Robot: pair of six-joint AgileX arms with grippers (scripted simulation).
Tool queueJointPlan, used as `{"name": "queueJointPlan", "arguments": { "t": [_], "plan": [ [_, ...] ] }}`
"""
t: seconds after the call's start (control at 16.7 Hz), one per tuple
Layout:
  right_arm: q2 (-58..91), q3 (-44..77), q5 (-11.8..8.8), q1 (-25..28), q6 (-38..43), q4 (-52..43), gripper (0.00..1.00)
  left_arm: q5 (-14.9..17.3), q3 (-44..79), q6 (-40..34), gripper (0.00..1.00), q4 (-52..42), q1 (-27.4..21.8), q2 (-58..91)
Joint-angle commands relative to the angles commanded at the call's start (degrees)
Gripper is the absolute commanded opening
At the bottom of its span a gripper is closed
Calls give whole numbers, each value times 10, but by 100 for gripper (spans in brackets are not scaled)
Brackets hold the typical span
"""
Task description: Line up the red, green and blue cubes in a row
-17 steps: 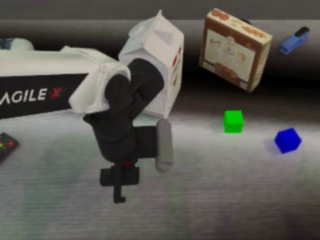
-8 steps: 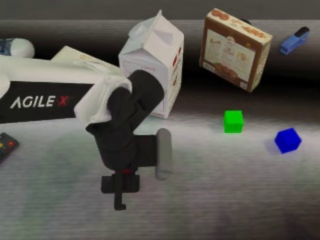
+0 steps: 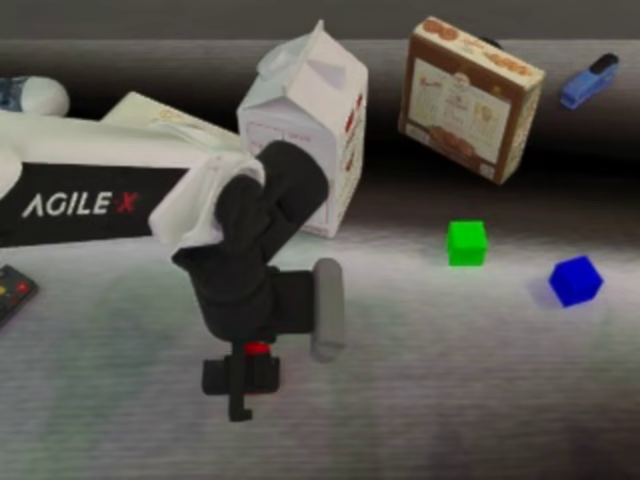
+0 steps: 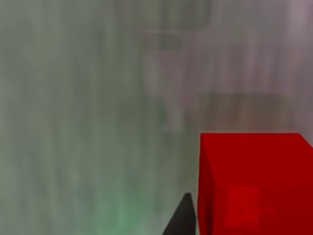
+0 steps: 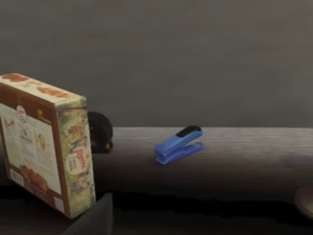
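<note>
The red cube [image 4: 254,186] fills a corner of the left wrist view, with one dark fingertip [image 4: 185,219] pressed against its side. From above only a sliver of the red cube [image 3: 257,349] shows under the left gripper [image 3: 240,388], which points down at the table's front left of centre and is shut on it. Right of centre sits the green cube [image 3: 466,242], and the blue cube [image 3: 575,281] lies further right, slightly nearer the front. The right gripper [image 5: 195,226] is out of the top view, parked, open, facing the table's back edge.
A white milk carton [image 3: 310,130] stands just behind the left arm. A brown snack box [image 3: 470,98] stands behind the green cube. A blue stapler [image 3: 589,82] lies at the back right, a black remote [image 3: 12,292] at the left edge.
The left arm swung slightly and its gripper shifted a little toward the front edge. More of the red cube now shows beneath it. Green and blue cubes have not moved.
</note>
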Motion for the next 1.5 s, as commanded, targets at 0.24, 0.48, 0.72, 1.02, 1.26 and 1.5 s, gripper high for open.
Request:
{"name": "queueJointPlan", "arguments": {
  "t": [0.24,0.48,0.72,1.02,1.26,1.5],
  "plan": [
    [0,0,0,0,0,0,100,0,0,0,100,0,0,0],
    [0,0,0,0,0,0,100,0,0,0,100,0,0,0],
    [0,0,0,0,0,0,100,0,0,0,100,0,1,0],
    [0,0,0,0,0,0,100,0,44,-2,100,-70,10,-24],
    [0,0,0,0,0,0,100,0,90,1,100,-148,13,-56],
    [0,0,0,0,0,0,100,0,92,1,100,-151,11,-57]
  ]
}}
